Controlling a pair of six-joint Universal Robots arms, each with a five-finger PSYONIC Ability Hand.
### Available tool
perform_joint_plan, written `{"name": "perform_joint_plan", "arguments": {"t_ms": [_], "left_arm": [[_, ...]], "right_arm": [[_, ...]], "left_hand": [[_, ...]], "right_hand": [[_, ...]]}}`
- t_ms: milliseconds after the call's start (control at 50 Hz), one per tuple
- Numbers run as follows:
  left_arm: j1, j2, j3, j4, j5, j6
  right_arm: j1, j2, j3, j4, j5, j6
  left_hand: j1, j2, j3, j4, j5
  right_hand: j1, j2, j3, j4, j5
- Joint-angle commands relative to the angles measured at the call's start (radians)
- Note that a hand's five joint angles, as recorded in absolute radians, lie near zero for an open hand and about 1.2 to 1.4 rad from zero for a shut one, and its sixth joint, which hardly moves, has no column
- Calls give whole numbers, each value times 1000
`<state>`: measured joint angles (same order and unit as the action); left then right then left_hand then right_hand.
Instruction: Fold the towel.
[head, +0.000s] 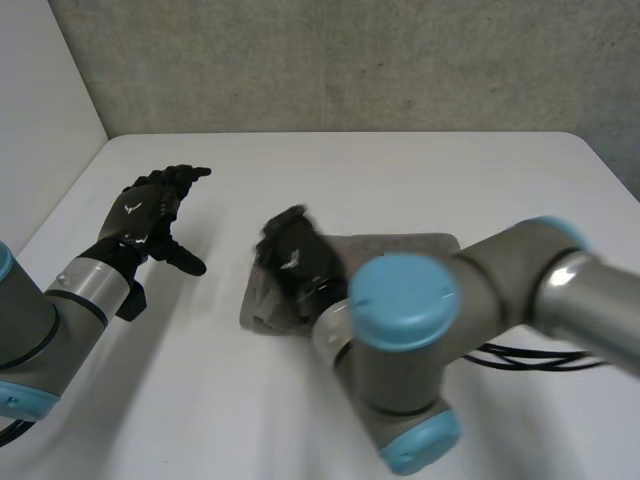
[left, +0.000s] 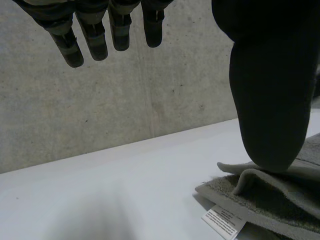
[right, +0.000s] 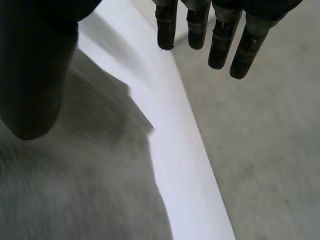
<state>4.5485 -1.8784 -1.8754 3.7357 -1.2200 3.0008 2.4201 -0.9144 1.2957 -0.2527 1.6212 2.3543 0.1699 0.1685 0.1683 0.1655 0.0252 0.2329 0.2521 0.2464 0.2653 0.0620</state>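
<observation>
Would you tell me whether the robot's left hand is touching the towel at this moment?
Apart. The head view shows a clear stretch of bare white table between the open left hand and the towel.

The grey terry-cloth towel (head: 410, 245) is lying folded in layers on the white table (head: 330, 170), its white care label (left: 223, 220) sticking out at one corner.

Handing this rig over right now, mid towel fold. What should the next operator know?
Left hand: open, empty, beside the towel, apart from it.
Right hand: open, fingers straight, over the towel's left end, gripping nothing.
Towel: grey, on the white table, lying in folded layers, label showing at its edge.
Left to do: possibly another fold; I cannot tell.
</observation>
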Motion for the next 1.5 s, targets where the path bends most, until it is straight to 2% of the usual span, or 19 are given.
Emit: {"name": "perform_joint_plan", "arguments": {"t_ms": [20, 140, 200, 280, 300, 320, 340, 380, 440, 660, 760, 940, 1020, 1060, 1080, 1120, 1240, 1320, 1500], "left_arm": [[-46, -5, 12, 6, -7, 12], [-123, -28, 50, -5, -26, 69], [-164, -53, 71, -19, -81, 121], [-221, -80, 114, -56, -174, 176], [-221, -81, 114, -56, -174, 176], [-230, -81, 124, -65, -194, 179], [-232, -76, 130, -71, -205, 179], [-235, -67, 134, -76, -210, 176], [-243, -41, 151, -86, -211, 170], [-235, 90, 229, -132, -219, 159], [-232, 120, 277, -148, -233, 109], [-197, 148, 282, -183, -245, -6], [-186, 147, 272, -183, -245, -6], [-186, 142, 271, -183, -245, -6], [-184, 136, 272, -183, -245, -6], [-184, 133, 274, -183, -246, -6], [-184, 130, 285, -184, -250, -8], [-187, 120, 285, -191, -256, -8], [-227, 16, 280, -263, -289, 3]], "right_arm": [[-220, -247, 267, 6, -7, 246], [-399, -319, 485, 3, -114, 315], [-488, -317, 562, -11, -171, 313], [-538, -264, 597, -57, -221, 301], [-538, -264, 597, -57, -221, 301], [-541, -239, 591, -78, -225, 300], [-541, -239, 591, -79, -225, 300], [-547, -227, 567, -88, -213, 296], [-544, -251, 533, -92, -201, 296], [-452, -317, 330, -48, -164, 296], [-209, -180, 98, 38, -179, 248], [2, 89, -134, 246, -270, 203], [7, 108, -147, 288, -239, 206], [1, 71, -135, 293, -195, 217], [1, 71, -134, 293, -195, 217], [-3, -6, -106, 276, -144, 246], [-30, -161, -9, 191, -113, 352], [-143, -268, 51, 161, -101, 465], [-237, -236, 42, 217, -109, 654]], "left_hand": [[5, 6, 6, 9, -25], [5, 6, 6, 9, -25], [5, 6, 6, 9, -25], [5, 6, 6, 9, -25], [5, 6, 6, 9, -25], [5, 6, 6, 9, -25], [5, 6, 6, 9, -25], [5, 6, 6, 9, -25], [5, 6, 6, 9, -25], [5, 6, 6, 9, -25], [5, 6, 6, 9, -25], [5, 6, 6, 9, -25], [5, 6, 6, 9, -25], [5, 6, 6, 9, -25], [5, 6, 6, 9, -25], [5, 6, 6, 9, -25], [5, 6, 6, 9, -25], [5, 6, 6, 9, -25], [5, 6, 6, 9, -25]], "right_hand": [[-58, -78, -72, -91, -62], [-58, -78, -72, -91, -62], [-17, -37, -31, -50, -21], [467, 448, 454, 435, 463], [469, 449, 455, 436, 465], [672, 653, 659, 640, 668], [674, 655, 661, 642, 670], [1161, 1142, 1147, 1129, 1157], [1163, 1144, 1150, 1131, 1160], [1163, 1144, 1150, 1131, 1160], [1163, 1144, 1150, 1131, 1160], [1163, 1144, 1150, 1131, 1160], [1003, 984, 989, 971, 999], [342, 323, 329, 310, 339], [339, 320, 326, 307, 336], [-17, -36, -31, -50, -21], [-58, -78, -72, -91, -62], [-58, -78, -72, -91, -62], [-58, -78, -72, -91, -62]]}}
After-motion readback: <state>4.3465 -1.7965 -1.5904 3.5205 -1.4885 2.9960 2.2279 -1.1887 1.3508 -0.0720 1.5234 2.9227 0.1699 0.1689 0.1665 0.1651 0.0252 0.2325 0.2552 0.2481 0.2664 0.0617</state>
